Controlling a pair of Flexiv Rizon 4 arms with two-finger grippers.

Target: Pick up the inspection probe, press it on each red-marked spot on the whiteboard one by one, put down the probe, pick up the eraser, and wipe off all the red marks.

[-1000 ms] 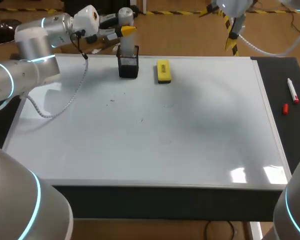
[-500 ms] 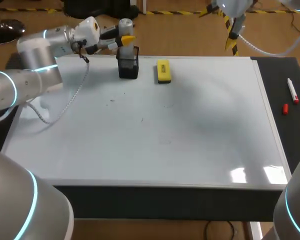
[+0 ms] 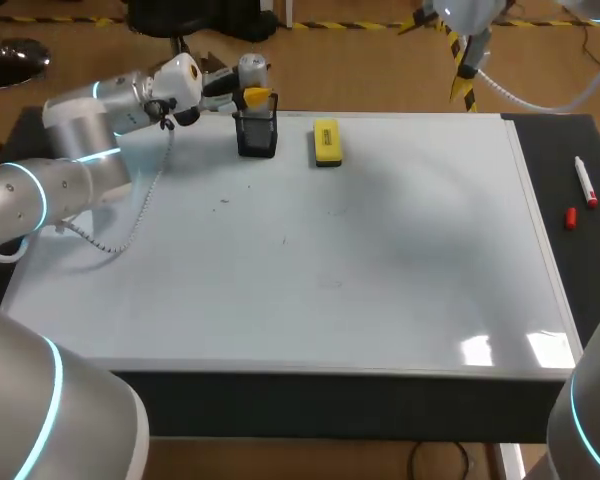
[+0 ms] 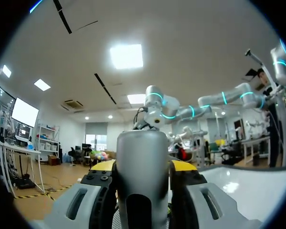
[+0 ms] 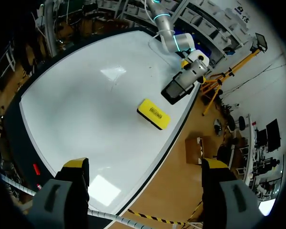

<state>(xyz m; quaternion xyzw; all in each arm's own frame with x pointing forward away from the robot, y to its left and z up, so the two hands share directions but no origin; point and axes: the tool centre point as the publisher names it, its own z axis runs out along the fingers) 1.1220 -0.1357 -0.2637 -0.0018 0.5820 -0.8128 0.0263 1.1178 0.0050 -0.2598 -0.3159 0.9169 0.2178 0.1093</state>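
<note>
Left claw: at the whiteboard's far edge, left of centre, pinching the inspection probe, with its yellow tips pressed to both sides of the grey barrel.
Inspection probe: upright in that claw, with its lower end inside the mesh holder.
Mesh holder: black, standing by the board's far edge. An off-centre probe could catch the rim and tip the holder, or shove it toward the eraser.
Eraser: yellow, lying flat just beside the holder, with nothing touching it.
Whiteboard: only faint dark specks show and I see no red marks (so choosing press or wipe spots would be guesswork).
Right claw: spread wide and empty, high above the board's far edge.
Red marker: lying on the dark surface off the board, with its cap loose nearby; a wide sweep could roll it off.
</note>
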